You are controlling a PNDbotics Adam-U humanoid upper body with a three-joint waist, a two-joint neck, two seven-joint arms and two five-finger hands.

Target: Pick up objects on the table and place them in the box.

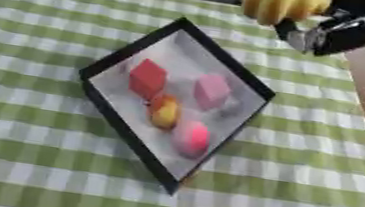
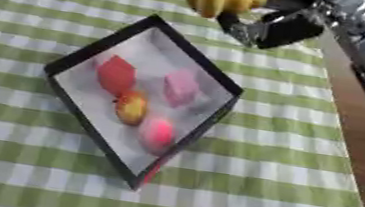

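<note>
- Carrying a yellow toy croissant, the robot's right hand (image 1: 341,30) enters from the upper right, its black and silver fingers curled round the toy's near end.
- The croissant hangs above the green-and-white checked tablecloth (image 1: 37,157), just beyond the far corner of the black-walled, white-floored box (image 1: 121,59), which lies cornerwise like a diamond.
- Four things already lie inside: a red block (image 1: 148,77), a pink block (image 1: 212,91), a small orange-yellow fruit (image 1: 164,112) and a round pink fruit (image 1: 191,138).
- The left hand shows in neither view, so the right hand alone is near the work.
- From the hand, the box opening lies toward the robot and slightly to its left; the croissant juts sideways from the fingers, its bulk up and to the left.
- Bare white floor shows at the far corner of the box, behind the two blocks, and that looks the likeliest landing place.
- Judged from this, the carry is nearly finished: the coming move probably calls for a short travel toward the robot, over the black wall, then a lowering and release.
- A likely hazard is the croissant catching the far wall or settling on the pink block.
</note>
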